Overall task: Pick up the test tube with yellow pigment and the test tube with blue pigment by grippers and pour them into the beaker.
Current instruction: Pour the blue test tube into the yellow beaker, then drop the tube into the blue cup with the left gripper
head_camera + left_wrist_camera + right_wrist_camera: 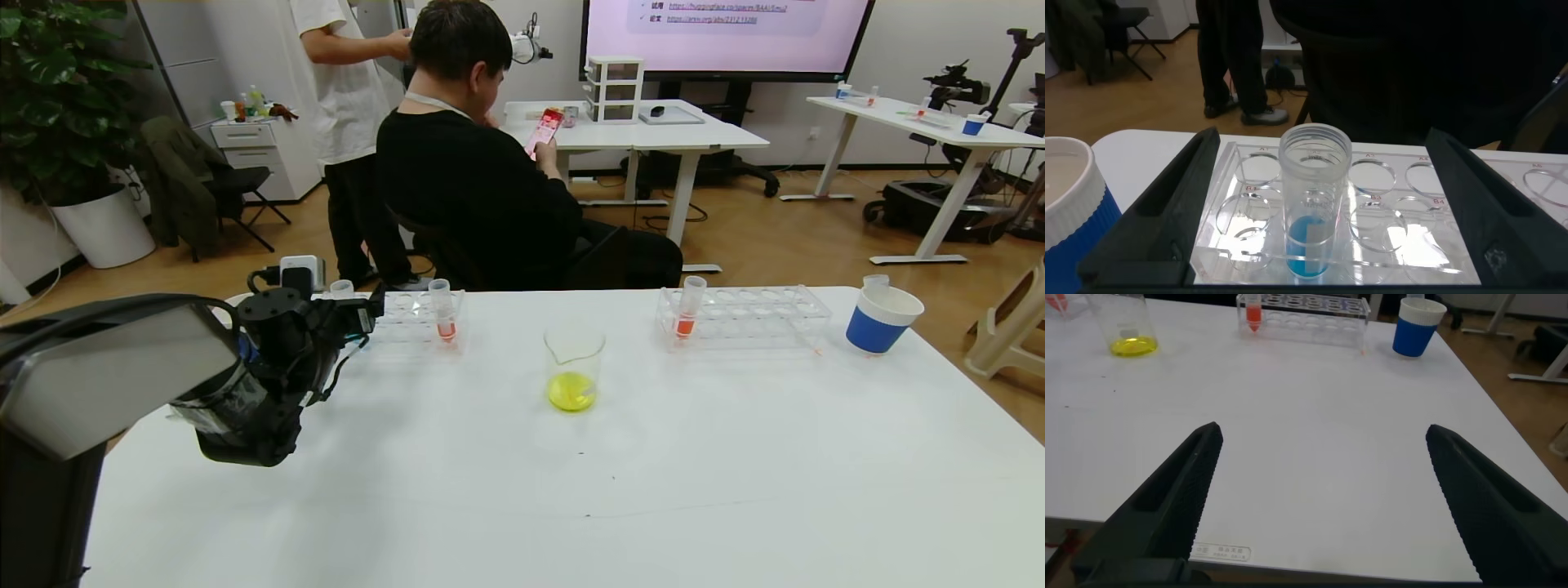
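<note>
Two black claws of mine are spread wide. My left gripper (1315,204) brackets the slim clear test tube with blue pigment (1311,214) — upright in its clear plastic rack (1388,237), touching neither finger. My right gripper (1319,498) hangs over bare white table (1315,400), pinching nothing. At mid-table the small clear glass beaker (573,366) already holds yellow liquid — between two racks with orange-red tubes (686,317).
</note>
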You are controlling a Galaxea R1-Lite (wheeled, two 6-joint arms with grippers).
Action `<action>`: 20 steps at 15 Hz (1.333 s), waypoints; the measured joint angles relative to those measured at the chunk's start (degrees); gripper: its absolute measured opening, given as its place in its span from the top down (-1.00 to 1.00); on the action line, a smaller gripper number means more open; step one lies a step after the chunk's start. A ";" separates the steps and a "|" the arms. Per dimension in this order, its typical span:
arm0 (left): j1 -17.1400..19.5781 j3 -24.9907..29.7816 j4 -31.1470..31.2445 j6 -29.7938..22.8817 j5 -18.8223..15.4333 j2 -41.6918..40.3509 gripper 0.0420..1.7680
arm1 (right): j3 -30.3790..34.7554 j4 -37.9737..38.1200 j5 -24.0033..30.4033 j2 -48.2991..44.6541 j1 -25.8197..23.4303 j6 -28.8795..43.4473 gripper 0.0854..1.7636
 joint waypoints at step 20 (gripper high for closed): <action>0.63 -2.95 0.59 -0.37 0.33 2.57 0.47 | 0.00 0.02 0.00 0.00 0.00 0.00 -0.97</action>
